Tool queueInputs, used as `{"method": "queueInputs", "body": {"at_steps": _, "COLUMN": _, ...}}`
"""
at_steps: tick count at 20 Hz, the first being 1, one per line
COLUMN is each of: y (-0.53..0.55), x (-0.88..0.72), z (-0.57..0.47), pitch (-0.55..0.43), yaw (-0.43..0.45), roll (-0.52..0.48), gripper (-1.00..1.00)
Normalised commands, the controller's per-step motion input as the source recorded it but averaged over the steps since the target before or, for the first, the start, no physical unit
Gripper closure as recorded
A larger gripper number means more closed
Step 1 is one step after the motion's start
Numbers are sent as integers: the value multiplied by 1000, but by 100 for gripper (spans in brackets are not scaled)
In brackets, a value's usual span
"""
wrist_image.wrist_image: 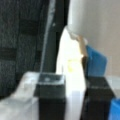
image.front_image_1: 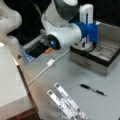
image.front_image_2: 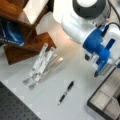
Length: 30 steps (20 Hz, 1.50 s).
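1. In a front view, the end effector [image.front_image_1: 88,46] is seen well above the far side of the grey tray [image.front_image_1: 110,66], a white upright piece rising above it; the black pen [image.front_image_1: 93,89] lies on the table [image.front_image_1: 65,72] in front of the tray, clear of the arm, and a white cable [image.front_image_1: 47,65] runs off to the tray's left

2. In a front view, the end effector [image.front_image_2: 100,71] hangs well above the tray's [image.front_image_2: 105,100] rim; the pen [image.front_image_2: 66,92] lies left of the tray, a folded metal stand [image.front_image_2: 41,66] further left

3. In the wrist view, a white block [wrist_image.wrist_image: 71,65] is gripped between the narrowed fingers [wrist_image.wrist_image: 51,100], a blue part [wrist_image.wrist_image: 96,62] beside it
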Motion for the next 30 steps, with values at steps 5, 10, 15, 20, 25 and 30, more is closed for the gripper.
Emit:
{"method": "queueInputs", "body": {"at_steps": 5, "y": 337, "x": -190, "z": 83, "pitch": 58, "yaw": -167, "roll": -153, "gripper": 100}}
{"method": "queueInputs", "body": {"at_steps": 10, "y": 268, "x": -139, "z": 76, "pitch": 34, "yaw": -101, "roll": -195, "gripper": 100}}
{"method": "queueInputs", "body": {"at_steps": 15, "y": 195, "x": -151, "z": 87, "pitch": 16, "yaw": -28, "roll": -187, "gripper": 100}}
{"method": "queueInputs", "body": {"at_steps": 20, "y": 189, "x": -198, "z": 156, "pitch": -9, "yaw": 34, "roll": -201, "gripper": 100}}
{"method": "queueInputs", "body": {"at_steps": 25, "y": 222, "x": -179, "z": 184, "pitch": -2, "yaw": 24, "roll": -181, "gripper": 100}}
{"method": "queueInputs", "body": {"at_steps": 30, "y": 262, "x": -91, "z": 206, "pitch": -6, "yaw": -23, "roll": -155, "gripper": 100}}
